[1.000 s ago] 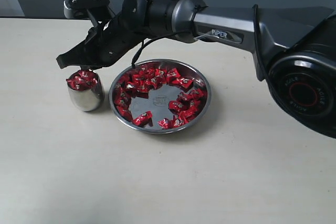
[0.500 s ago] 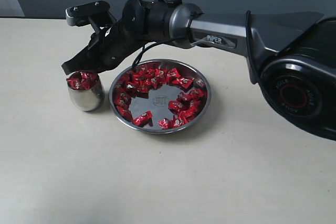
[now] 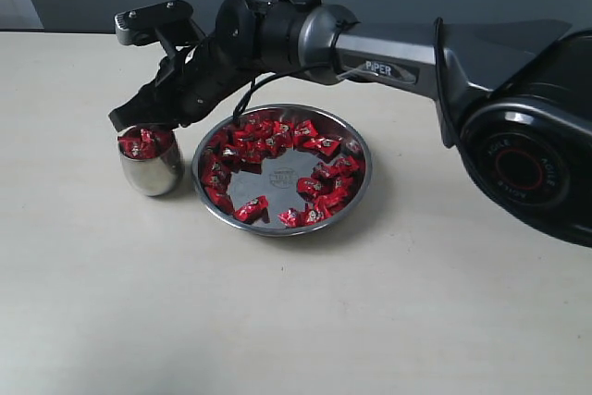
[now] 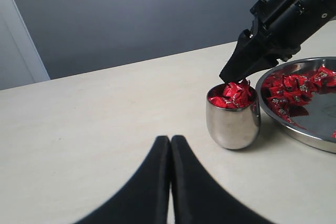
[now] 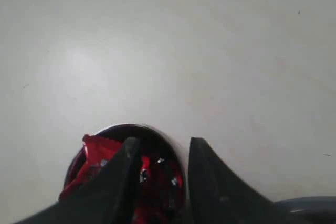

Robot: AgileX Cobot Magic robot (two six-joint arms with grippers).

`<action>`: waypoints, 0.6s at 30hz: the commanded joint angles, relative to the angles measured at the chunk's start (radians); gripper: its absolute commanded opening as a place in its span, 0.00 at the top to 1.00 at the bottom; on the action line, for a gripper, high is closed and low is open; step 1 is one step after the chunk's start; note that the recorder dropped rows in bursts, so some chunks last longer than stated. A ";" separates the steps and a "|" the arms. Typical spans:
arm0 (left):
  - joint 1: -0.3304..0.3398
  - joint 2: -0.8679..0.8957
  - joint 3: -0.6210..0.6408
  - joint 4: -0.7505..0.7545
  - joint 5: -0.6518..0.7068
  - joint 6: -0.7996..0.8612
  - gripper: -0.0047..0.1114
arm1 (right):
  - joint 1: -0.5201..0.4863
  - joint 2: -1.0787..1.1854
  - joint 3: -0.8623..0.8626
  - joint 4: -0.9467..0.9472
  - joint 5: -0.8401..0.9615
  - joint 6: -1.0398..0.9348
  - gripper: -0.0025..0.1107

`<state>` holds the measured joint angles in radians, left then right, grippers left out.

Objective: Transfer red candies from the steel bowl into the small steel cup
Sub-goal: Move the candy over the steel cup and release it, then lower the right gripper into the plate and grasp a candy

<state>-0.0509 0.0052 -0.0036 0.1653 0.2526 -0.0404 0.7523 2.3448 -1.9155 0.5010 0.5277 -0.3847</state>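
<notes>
Right gripper (image 3: 127, 119) hangs directly over the small steel cup (image 3: 150, 171), fingers parted, with nothing seen clamped between them. Whether the tips touch the heap or sit barely above it cannot be told. The cup is piled above its rim with red candies (image 3: 142, 143). The steel bowl (image 3: 277, 230) stands just beside the cup, not touching it; more candies ring its bare centre. Left gripper (image 4: 170, 142) is held high over the table (image 4: 79, 145), away from the cup, fingers pressed together, empty.
</notes>
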 commanded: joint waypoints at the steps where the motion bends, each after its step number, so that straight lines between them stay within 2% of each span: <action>1: 0.000 -0.005 0.004 -0.003 -0.010 -0.001 0.96 | -0.004 -0.041 -0.004 -0.038 -0.014 -0.007 0.70; 6: 0.000 -0.005 0.004 -0.003 -0.010 -0.001 0.96 | -0.014 -0.080 -0.004 -0.134 0.041 -0.004 0.70; 15: 0.000 -0.005 0.004 -0.003 -0.010 -0.001 0.96 | -0.046 -0.086 -0.004 -0.382 0.449 0.127 0.70; 18: 0.000 -0.005 0.004 -0.003 -0.010 -0.001 0.96 | -0.046 -0.077 -0.004 -0.417 0.528 0.127 0.70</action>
<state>-0.0509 0.0052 -0.0036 0.1653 0.2526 -0.0404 0.7142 2.2648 -1.9155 0.1259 0.9764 -0.2698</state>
